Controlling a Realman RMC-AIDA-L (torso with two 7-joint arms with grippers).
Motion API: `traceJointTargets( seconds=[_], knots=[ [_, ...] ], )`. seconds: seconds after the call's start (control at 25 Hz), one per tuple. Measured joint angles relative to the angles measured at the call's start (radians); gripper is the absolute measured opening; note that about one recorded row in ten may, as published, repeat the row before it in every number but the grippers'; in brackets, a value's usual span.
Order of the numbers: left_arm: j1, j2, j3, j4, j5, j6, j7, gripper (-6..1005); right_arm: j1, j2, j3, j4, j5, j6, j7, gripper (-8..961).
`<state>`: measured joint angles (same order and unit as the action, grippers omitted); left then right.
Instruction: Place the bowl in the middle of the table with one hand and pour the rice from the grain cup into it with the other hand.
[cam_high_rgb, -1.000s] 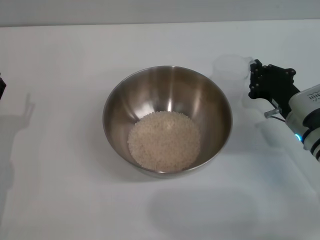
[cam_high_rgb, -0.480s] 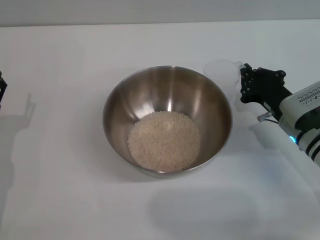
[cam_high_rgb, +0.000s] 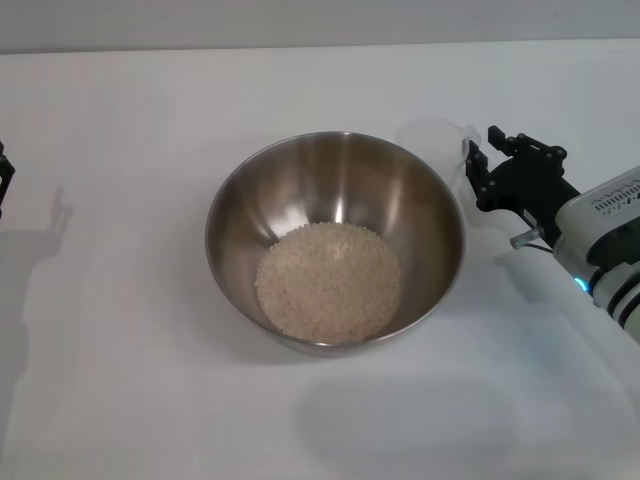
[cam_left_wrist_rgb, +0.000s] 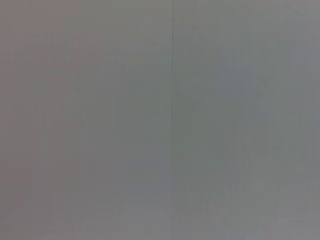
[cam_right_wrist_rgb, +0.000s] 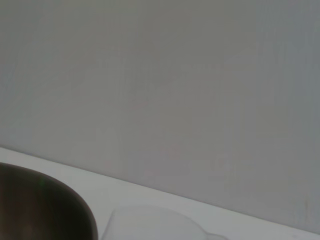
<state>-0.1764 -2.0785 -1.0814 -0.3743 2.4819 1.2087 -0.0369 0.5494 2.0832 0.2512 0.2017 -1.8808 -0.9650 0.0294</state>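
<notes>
The steel bowl (cam_high_rgb: 400, 190) stands in the middle of the white table (cam_high_rgb: 130, 380). The rice (cam_high_rgb: 328, 280) lies in a loose heap in its bottom. My right gripper (cam_high_rgb: 481, 163) hovers just beyond the bowl's right rim. It is opening to let go of the handle of the clear grain cup (cam_high_rgb: 437, 142), which looks empty and sits close to the rim. In the right wrist view the bowl's dark rim (cam_right_wrist_rgb: 47, 207) and the cup's rim (cam_right_wrist_rgb: 150, 225) show low down. Only a dark sliver of my left gripper (cam_high_rgb: 3, 180) shows at the left edge of the head view.
The table's far edge meets a grey wall (cam_high_rgb: 320, 20). The left wrist view shows only a plain grey surface (cam_left_wrist_rgb: 160, 120). Shadows of the arms lie on the table at left and front.
My right gripper has carried the grain cup leftward, closer to the bowl's right rim. The bowl, the rice and the left arm have not moved.
</notes>
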Motion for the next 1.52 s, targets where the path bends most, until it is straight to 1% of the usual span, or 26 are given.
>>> traceJointTargets(
  seconds=[0.2, 0.28, 0.32, 0.36, 0.4, 0.44, 0.48, 0.52, 0.64, 0.76, 0.84, 0.96, 1.04, 1.08, 1.2, 1.52],
  knots=[
    [0.001, 0.000, 0.000, 0.002, 0.000, 0.000, 0.000, 832, -0.018, 0.002, -0.001, 0.006, 0.000, -0.021, -0.001, 223],
    [0.003, 0.000, 0.000, 0.003, 0.000, 0.000, 0.000, 832, -0.030, 0.002, -0.001, 0.010, 0.000, -0.029, -0.002, 328],
    [0.003, 0.000, 0.000, 0.003, 0.000, 0.000, 0.000, 832, -0.049, 0.002, -0.002, 0.019, 0.000, -0.049, -0.002, 380],
    [0.004, 0.000, 0.000, 0.003, 0.000, 0.000, 0.000, 832, -0.049, 0.002, -0.002, 0.019, 0.000, -0.049, -0.002, 433],
    [0.005, 0.000, 0.000, 0.003, 0.000, 0.000, 0.000, 832, -0.079, 0.001, -0.003, 0.027, -0.009, -0.086, -0.003, 485],
    [0.005, 0.000, 0.000, 0.003, 0.000, 0.000, 0.000, 832, -0.079, 0.001, -0.003, 0.027, -0.009, -0.086, -0.003, 507],
    [0.006, 0.000, 0.000, 0.003, 0.000, 0.000, 0.000, 832, -0.110, 0.001, -0.004, 0.031, -0.017, -0.137, -0.003, 529],
    [0.005, 0.000, 0.000, 0.005, 0.000, 0.000, 0.000, 832, -0.110, 0.001, -0.004, 0.031, -0.017, -0.137, -0.003, 550],
    [0.004, 0.000, 0.000, 0.006, 0.000, 0.000, 0.000, 832, -0.172, 0.000, 0.005, 0.041, -0.019, -0.246, -0.003, 616],
    [0.005, 0.000, 0.000, 0.005, 0.000, 0.000, 0.000, 832, -0.247, -0.001, 0.033, 0.054, -0.016, -0.358, -0.003, 617],
    [0.005, 0.000, 0.000, 0.005, 0.000, 0.000, 0.000, 832, -0.290, -0.001, 0.078, 0.056, -0.015, -0.416, -0.002, 617],
    [0.006, 0.001, -0.005, 0.007, 0.000, 0.004, 0.000, 832, -0.363, 0.001, 0.173, 0.055, -0.015, -0.532, 0.000, 707],
    [0.006, 0.002, -0.007, 0.008, 0.000, 0.005, 0.000, 832, -0.393, 0.002, 0.212, 0.055, -0.015, -0.594, 0.002, 768],
    [0.007, 0.003, -0.008, 0.009, 0.000, 0.005, 0.000, 832, -0.403, 0.003, 0.228, 0.055, -0.015, -0.617, 0.002, 798],
    [0.011, 0.003, -0.008, 0.011, 0.000, 0.012, 0.001, 832, -0.421, 0.004, 0.261, 0.055, -0.014, -0.649, 0.000, 807],
    [0.013, 0.003, -0.012, 0.021, -0.001, 0.015, 0.006, 832, -0.418, 0.004, 0.270, 0.040, -0.014, -0.651, -0.015, 827]
  ],
)
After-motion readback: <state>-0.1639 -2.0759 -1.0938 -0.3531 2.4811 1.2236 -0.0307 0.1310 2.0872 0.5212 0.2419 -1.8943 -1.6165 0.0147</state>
